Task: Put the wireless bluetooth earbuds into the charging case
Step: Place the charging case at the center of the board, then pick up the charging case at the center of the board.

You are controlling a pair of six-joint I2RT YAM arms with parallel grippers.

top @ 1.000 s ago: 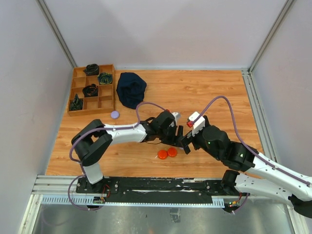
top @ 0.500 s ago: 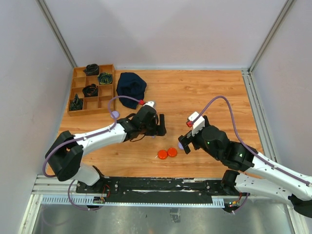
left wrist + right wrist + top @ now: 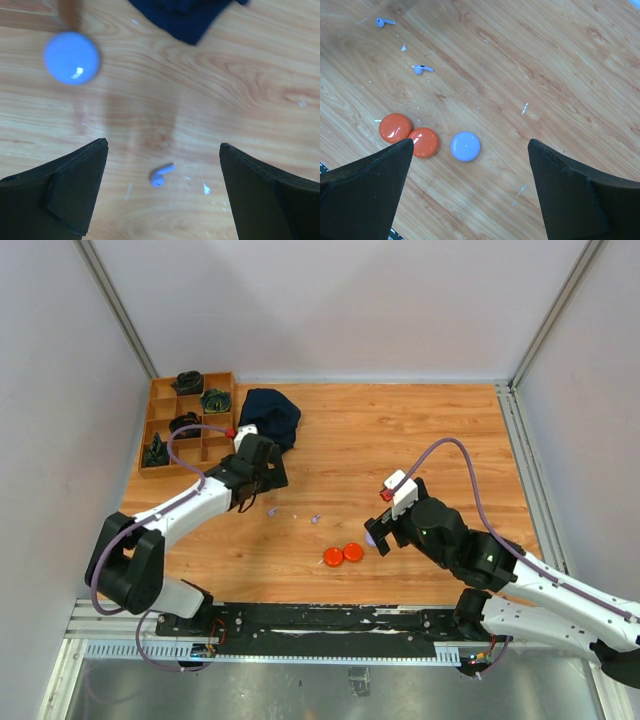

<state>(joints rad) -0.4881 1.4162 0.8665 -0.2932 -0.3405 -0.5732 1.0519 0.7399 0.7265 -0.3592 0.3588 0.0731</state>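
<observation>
Two lavender earbuds (image 3: 422,69) on table (image 3: 400,440), left tool (image 3: 163,143), right tool (image 3: 470,142) agape, empty, fingers (image 3: 360,195) cropped by frame

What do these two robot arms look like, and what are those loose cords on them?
Each arm, left arm and right arm, has white tube-like links between chunky black joints. A thin purple cable loops loosely to a small white box with a red plug by each wrist. The left gripper and right gripper end in two matte black, wedge-shaped fingers.
</observation>
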